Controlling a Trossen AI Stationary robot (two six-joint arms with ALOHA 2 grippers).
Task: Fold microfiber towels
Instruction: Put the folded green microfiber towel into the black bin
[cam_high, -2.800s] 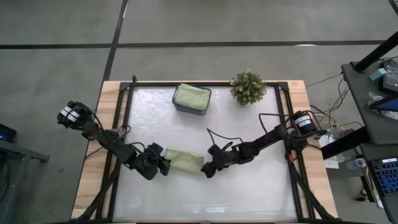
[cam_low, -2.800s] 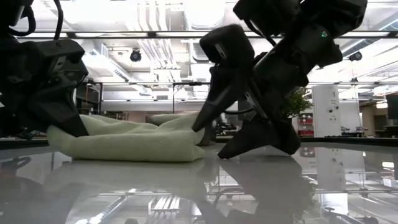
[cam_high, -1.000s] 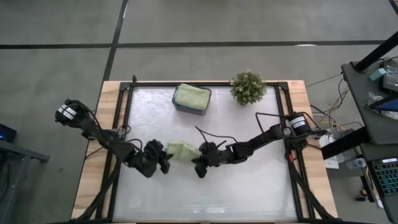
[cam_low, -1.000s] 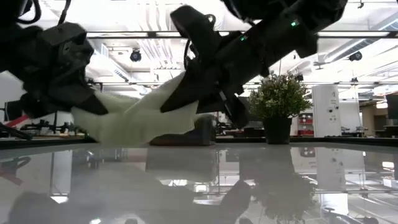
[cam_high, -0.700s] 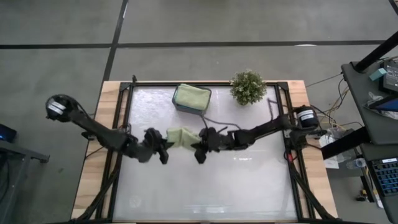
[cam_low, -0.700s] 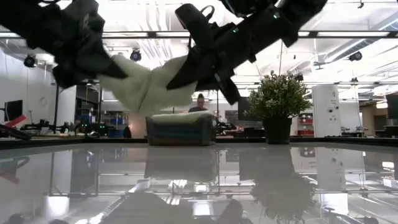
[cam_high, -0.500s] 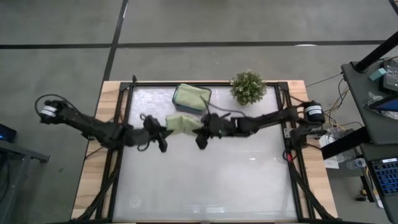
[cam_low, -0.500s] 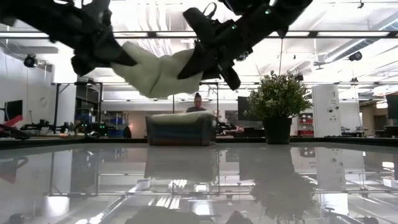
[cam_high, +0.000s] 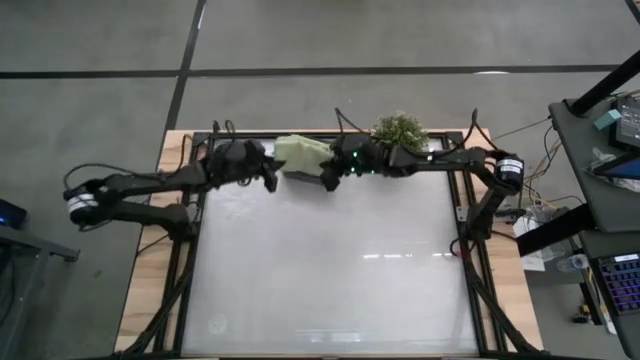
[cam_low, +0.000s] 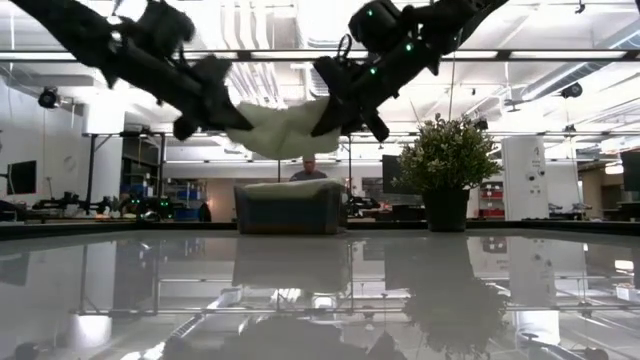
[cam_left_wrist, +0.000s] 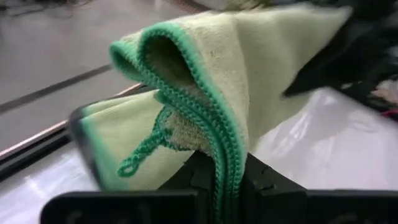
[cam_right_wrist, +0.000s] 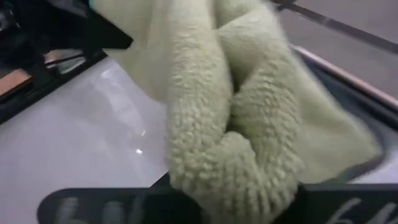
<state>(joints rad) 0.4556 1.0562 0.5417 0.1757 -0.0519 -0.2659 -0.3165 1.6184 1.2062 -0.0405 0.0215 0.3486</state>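
Two tools, left tool (cam_high: 268, 163) and right tool (cam_high: 330, 166), clamp the folded sage towel (cam_high: 303, 152); the low view shows it above the tray (cam_low: 290, 208).

Glossy white table (cam_high: 330, 270), grey tray (cam_low: 288, 208) and potted plant (cam_low: 448, 170) at far edge

Towel (cam_left_wrist: 211, 81): sage-green looped pile cloth, matt, with a darker green stitched hem
Table top (cam_high: 330, 270): glossy, mirror-like white sheet
Table edge (cam_high: 150, 270): pale bare wood
Tray (cam_low: 288, 208): dark, matt
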